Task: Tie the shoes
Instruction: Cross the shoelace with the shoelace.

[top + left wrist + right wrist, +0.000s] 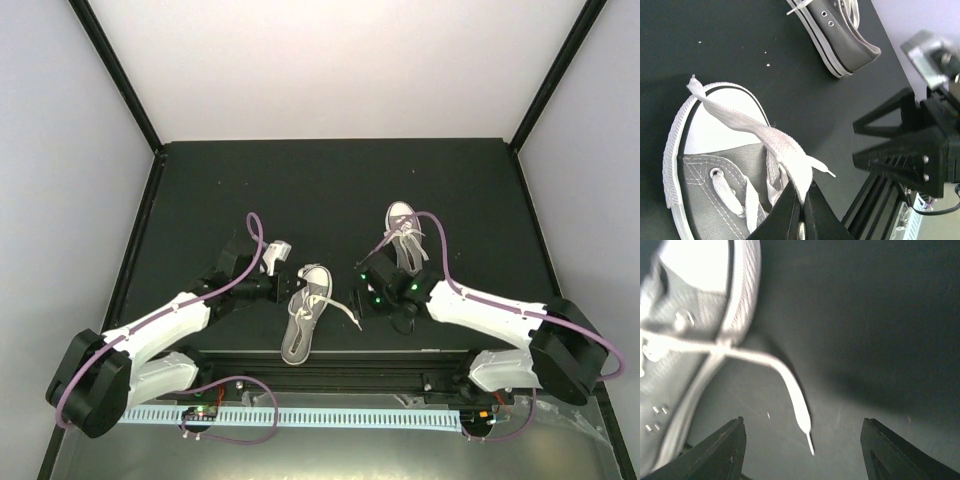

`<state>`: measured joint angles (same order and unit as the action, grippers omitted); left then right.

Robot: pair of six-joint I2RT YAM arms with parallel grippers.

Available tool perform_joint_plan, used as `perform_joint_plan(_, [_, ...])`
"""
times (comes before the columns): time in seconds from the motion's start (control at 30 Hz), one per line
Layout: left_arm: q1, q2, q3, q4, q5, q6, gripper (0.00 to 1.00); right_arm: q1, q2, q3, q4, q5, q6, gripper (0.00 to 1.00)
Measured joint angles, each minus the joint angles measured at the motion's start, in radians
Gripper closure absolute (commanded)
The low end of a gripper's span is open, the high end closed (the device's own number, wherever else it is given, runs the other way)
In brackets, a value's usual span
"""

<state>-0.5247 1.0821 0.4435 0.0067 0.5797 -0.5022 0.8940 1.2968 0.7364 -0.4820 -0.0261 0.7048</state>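
So, where the shoes sit: the near shoe lies between my two arms at the front of the table, toe pointing away. The far shoe sits further back on the right, well apart from it.
Left gripper: I have it pinched tight on a flat white lace that drapes across the near shoe's toe cap.
Right gripper: jaws wide with nothing in them — the other lace end lies loose on the table, just ahead of the gap.
Handling: the laces look soft, flat and limp, and likely to slide out of a light pinch. The shoe looks light enough to drag if I pull hard.
Where to grip: I'd take the loose end a little behind its tip — and keep every pull gentle.
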Motion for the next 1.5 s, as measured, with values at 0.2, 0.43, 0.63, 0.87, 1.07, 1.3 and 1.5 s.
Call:
perform_joint_plan(0.2, [0.002, 0.000, -0.001, -0.011, -0.003, 0.000, 0.98, 0.092, -0.024, -0.045, -0.071, 0.000, 0.011, 0.54])
perform_joint_plan(0.43, [0.002, 0.000, -0.001, -0.015, -0.003, 0.000, 0.98, 0.123, 0.060, -0.021, -0.102, 0.010, 0.007, 0.59])
perform_joint_plan(0.63, [0.002, 0.000, -0.001, -0.016, -0.003, 0.000, 0.98, 0.132, 0.146, 0.024, -0.100, 0.016, 0.000, 0.61])
perform_joint_plan(0.87, [0.002, 0.000, -0.001, -0.017, -0.003, 0.000, 0.98, 0.143, 0.209, 0.027, -0.083, 0.019, -0.002, 0.65])
perform_joint_plan(1.07, [0.004, 0.000, -0.001, -0.017, -0.003, 0.000, 0.98, 0.145, 0.250, 0.053, -0.079, 0.039, -0.008, 0.69])
perform_joint_plan(1.3, [0.004, 0.000, -0.001, -0.018, -0.003, 0.000, 0.98, 0.151, 0.272, 0.069, -0.082, 0.077, -0.014, 0.80])
perform_joint_plan(1.5, [0.006, 0.000, -0.001, -0.018, -0.003, 0.000, 0.98, 0.168, 0.290, 0.082, -0.095, 0.138, -0.005, 0.98])
